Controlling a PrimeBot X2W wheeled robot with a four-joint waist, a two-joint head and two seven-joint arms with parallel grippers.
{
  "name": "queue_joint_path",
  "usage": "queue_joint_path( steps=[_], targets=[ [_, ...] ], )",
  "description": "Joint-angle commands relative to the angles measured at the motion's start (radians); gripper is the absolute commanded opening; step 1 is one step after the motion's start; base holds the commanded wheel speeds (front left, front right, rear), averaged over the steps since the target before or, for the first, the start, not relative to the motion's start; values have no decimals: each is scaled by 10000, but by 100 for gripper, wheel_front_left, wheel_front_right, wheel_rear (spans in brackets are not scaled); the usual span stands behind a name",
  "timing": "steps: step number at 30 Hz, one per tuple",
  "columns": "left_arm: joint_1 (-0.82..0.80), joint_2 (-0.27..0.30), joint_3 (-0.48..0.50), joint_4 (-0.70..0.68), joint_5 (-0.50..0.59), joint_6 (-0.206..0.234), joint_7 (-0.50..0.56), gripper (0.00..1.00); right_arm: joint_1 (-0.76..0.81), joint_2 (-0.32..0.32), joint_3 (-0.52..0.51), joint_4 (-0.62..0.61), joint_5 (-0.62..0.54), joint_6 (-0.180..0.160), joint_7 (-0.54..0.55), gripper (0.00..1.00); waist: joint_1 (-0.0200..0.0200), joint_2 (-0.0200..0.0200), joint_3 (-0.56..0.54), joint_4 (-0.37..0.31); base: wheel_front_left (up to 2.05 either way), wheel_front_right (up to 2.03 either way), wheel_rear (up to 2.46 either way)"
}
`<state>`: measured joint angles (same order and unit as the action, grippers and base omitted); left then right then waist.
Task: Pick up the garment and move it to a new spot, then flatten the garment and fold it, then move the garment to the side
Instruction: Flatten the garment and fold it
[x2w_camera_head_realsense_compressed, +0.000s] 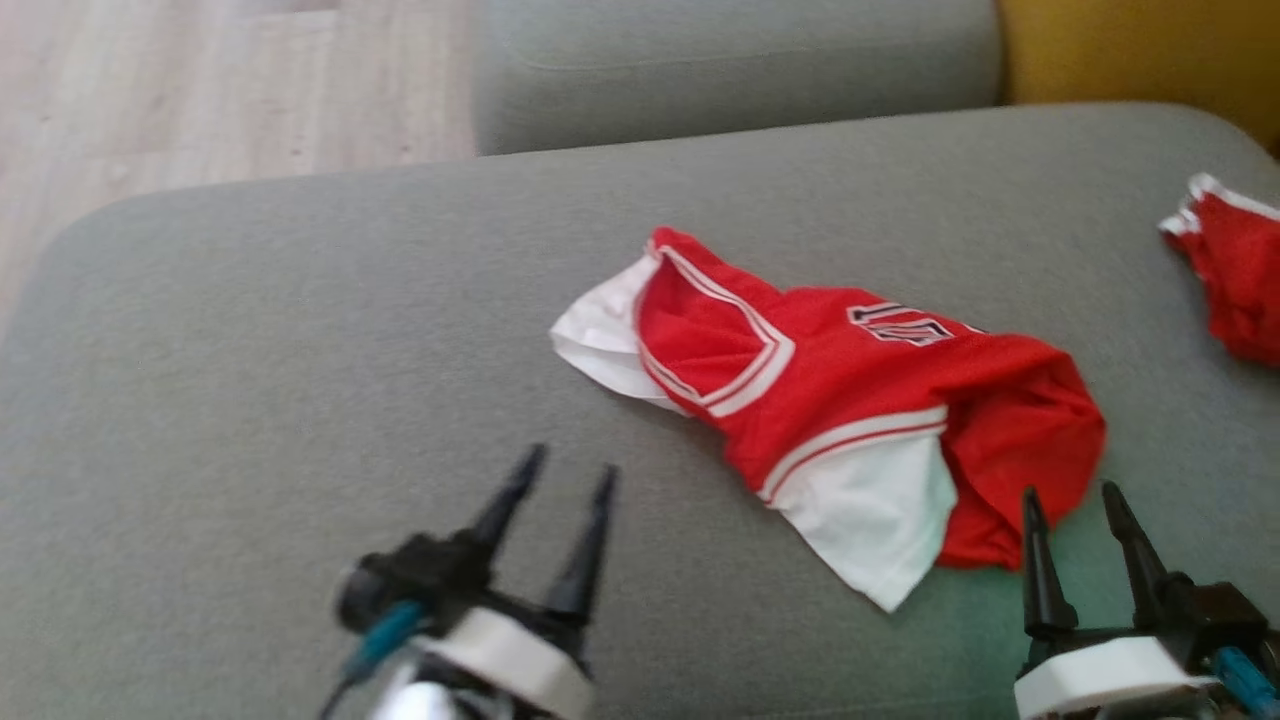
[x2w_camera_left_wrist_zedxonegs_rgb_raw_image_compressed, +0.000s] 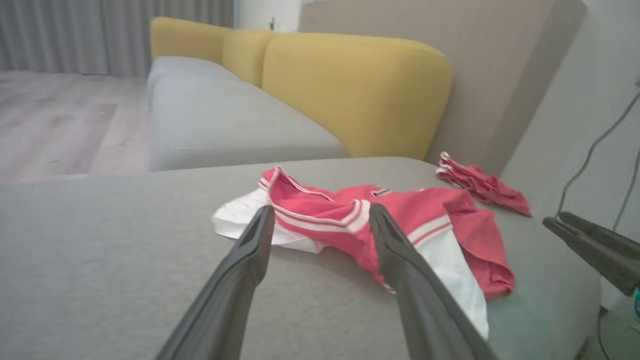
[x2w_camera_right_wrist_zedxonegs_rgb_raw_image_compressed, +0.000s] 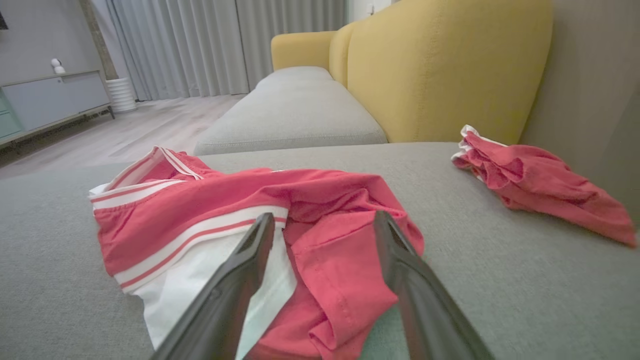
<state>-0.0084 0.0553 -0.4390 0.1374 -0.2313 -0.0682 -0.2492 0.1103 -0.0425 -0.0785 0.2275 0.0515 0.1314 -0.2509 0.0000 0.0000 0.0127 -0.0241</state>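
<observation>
While the red and white garment (x2w_camera_head_realsense_compressed: 850, 400) lies crumpled near the middle of the grey seat cushion (x2w_camera_head_realsense_compressed: 300, 350), nothing rests on it or stands between it and the arms. The left gripper (x2w_camera_head_realsense_compressed: 572, 462) hovers over bare cushion just left of the garment, fingers spread and holding nothing. The right gripper (x2w_camera_head_realsense_compressed: 1070, 492) is at the garment's near right edge, likewise spread and empty; whether it touches the cloth is unclear. A second red garment (x2w_camera_head_realsense_compressed: 1235, 270) lies bunched well apart at the cushion's far right. Beyond are another grey cushion (x2w_camera_head_realsense_compressed: 740, 70) and a pale wood floor (x2w_camera_head_realsense_compressed: 200, 80). The head view shows dark lettering on the garment's chest, too blurred to read. The left wrist view adds the yellow backrest (x2w_camera_left_wrist_zedxonegs_rgb_raw_image_compressed: 350, 85) and a cable (x2w_camera_left_wrist_zedxonegs_rgb_raw_image_compressed: 595, 145) against the wall; the right wrist view takes in curtains (x2w_camera_right_wrist_zedxonegs_rgb_raw_image_compressed: 200, 45) and a low cabinet (x2w_camera_right_wrist_zedxonegs_rgb_raw_image_compressed: 50, 100)
</observation>
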Motion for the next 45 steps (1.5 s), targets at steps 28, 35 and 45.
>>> queue_joint_path(
  steps=[28, 35, 45],
  targets=[
    [-4535, -50, -4113, 4688, -4257, 1822, 276, 100, -1321, -77, 607, -239, 693, -7, -109, 100, 0, 0, 1480, -2393, 0, 0, 0],
    [-4889, -51, -4677, 4663, -4947, 1624, 72, 0, -1388, -77, 625, -183, 710, -7, -109, 100, 0, 0, 1486, -2456, 0, 0, 0],
    [-6246, 145, -4010, 2123, -6652, 1062, 945, 0, -1253, -77, 431, -182, 818, -7, -109, 100, 0, 0, 1405, -2286, 0, 0, 0]
  ],
)
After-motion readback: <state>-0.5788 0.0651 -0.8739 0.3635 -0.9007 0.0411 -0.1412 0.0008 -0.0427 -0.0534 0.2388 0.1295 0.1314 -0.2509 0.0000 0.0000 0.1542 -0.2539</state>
